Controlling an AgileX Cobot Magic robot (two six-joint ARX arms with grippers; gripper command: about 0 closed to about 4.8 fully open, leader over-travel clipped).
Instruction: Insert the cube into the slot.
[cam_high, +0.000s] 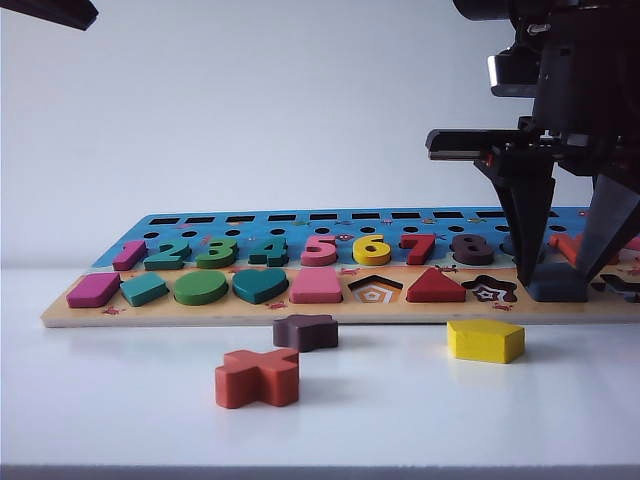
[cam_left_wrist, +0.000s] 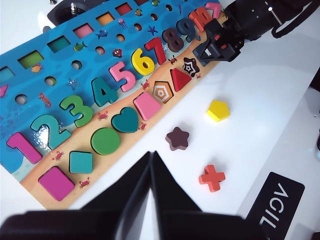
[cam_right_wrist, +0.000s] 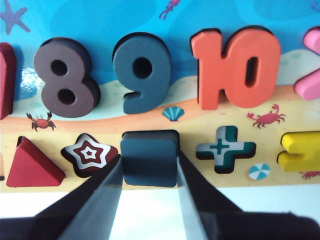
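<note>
The board (cam_left_wrist: 30, 102) carries raised number blocks in a row: 1 (cam_left_wrist: 22, 146), 2 (cam_left_wrist: 50, 131), 3 (cam_left_wrist: 77, 110), 4 (cam_left_wrist: 102, 90), 5 (cam_left_wrist: 124, 76), 6 (cam_left_wrist: 144, 61), 7 (cam_left_wrist: 159, 48), 8 (cam_right_wrist: 65, 77), 9 (cam_right_wrist: 141, 70) and 10 (cam_right_wrist: 237, 67). A black label (cam_left_wrist: 276, 205) at the table edge reads "AGIL", probably cut off.
</note>
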